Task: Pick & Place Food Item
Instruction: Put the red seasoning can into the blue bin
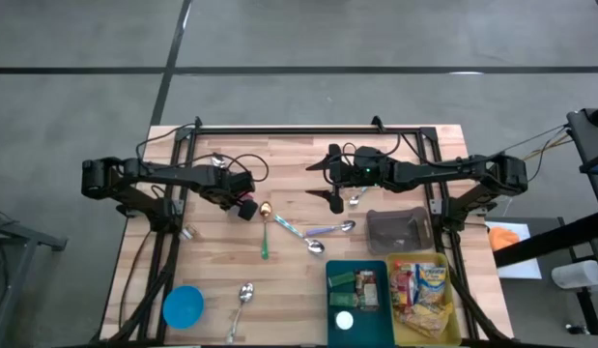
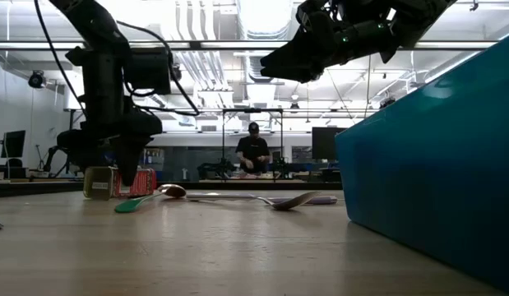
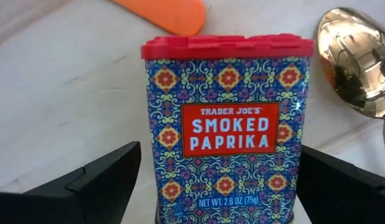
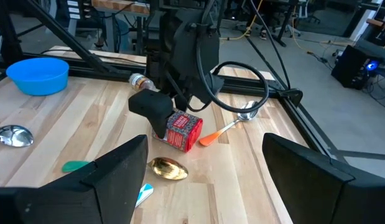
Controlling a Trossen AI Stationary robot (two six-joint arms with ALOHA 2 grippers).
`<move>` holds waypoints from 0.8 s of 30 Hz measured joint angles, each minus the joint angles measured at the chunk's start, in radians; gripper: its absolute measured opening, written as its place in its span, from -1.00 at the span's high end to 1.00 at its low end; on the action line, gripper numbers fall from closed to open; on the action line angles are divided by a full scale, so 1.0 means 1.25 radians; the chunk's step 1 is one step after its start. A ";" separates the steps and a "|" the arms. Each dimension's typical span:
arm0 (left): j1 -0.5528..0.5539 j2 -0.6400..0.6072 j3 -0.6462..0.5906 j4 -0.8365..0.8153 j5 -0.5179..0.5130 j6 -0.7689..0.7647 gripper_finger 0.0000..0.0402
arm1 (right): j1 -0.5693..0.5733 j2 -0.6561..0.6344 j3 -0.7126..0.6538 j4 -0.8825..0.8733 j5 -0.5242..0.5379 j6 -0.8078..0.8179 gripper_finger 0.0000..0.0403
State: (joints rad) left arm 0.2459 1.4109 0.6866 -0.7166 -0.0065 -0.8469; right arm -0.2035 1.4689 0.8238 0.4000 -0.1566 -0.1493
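Two dark arms reach over a wooden desk [image 1: 221, 290] in the high view: the left gripper [image 1: 242, 206] sits low at a small red-lidded paprika tin [image 1: 249, 209] beside a gold spoon [image 1: 266, 211], while the right gripper [image 1: 334, 180] hangs apart near the middle, clear of a teal bin [image 1: 332, 275] and a yellow bin [image 1: 455, 300] of packets. From desk height, the left gripper [image 2: 122, 164] stands down at the tin [image 2: 142, 182], which rests on the wood. Looking from the left wrist, the tin [image 3: 226, 124] lies on its side between the spread left fingers [image 3: 92, 180], with a gap on each side, so no grasp is made. From the right wrist, its own fingers [image 4: 111, 174] are wide and empty. Judging by this, the pick is only lined up; closing, lifting and placing all remain, and where it should go is unclear.
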 joint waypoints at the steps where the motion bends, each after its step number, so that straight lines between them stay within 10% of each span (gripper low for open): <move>1: 0.000 0.000 -0.001 0.002 0.000 0.000 -0.94 | 0.000 0.000 0.000 0.000 0.000 0.000 -0.57; 24: 0.000 0.000 0.000 0.008 0.003 0.007 -0.33 | 0.000 0.000 0.000 0.000 0.000 0.000 -0.57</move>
State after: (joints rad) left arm 0.2459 1.4109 0.6861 -0.7071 -0.0029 -0.8383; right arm -0.2033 1.4689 0.8238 0.4000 -0.1566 -0.1493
